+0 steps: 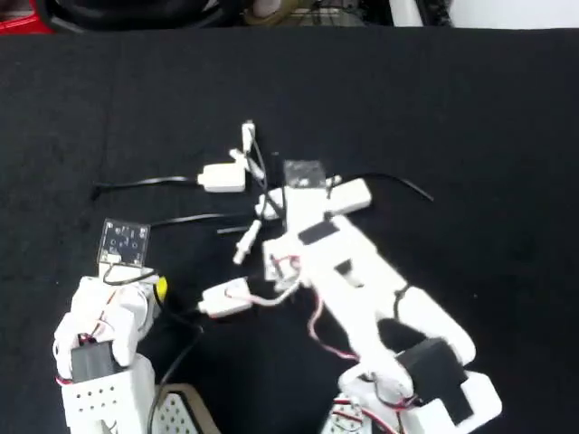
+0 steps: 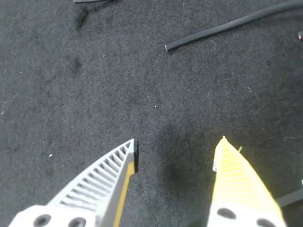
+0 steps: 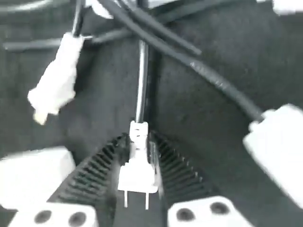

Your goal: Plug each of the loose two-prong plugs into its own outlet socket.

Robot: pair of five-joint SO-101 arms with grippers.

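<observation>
Black cloth covers the table, with cords tangled at its middle. There the right gripper pinches one two-prong plug. The left gripper hangs spread near the front-left corner. Another plug lies loose, and seemingly no outlet socket is filled yet.

a black, felt-like cloth covered the whole table and lay flat under soft, even light. seen close, the fabric looked fuzzy and was flecked with pale lint. beyond the table's far edge ran a narrow strip of the room: a red object at one corner, dark curved clutter beside it, and a bright white surface at the other corner.
</observation>
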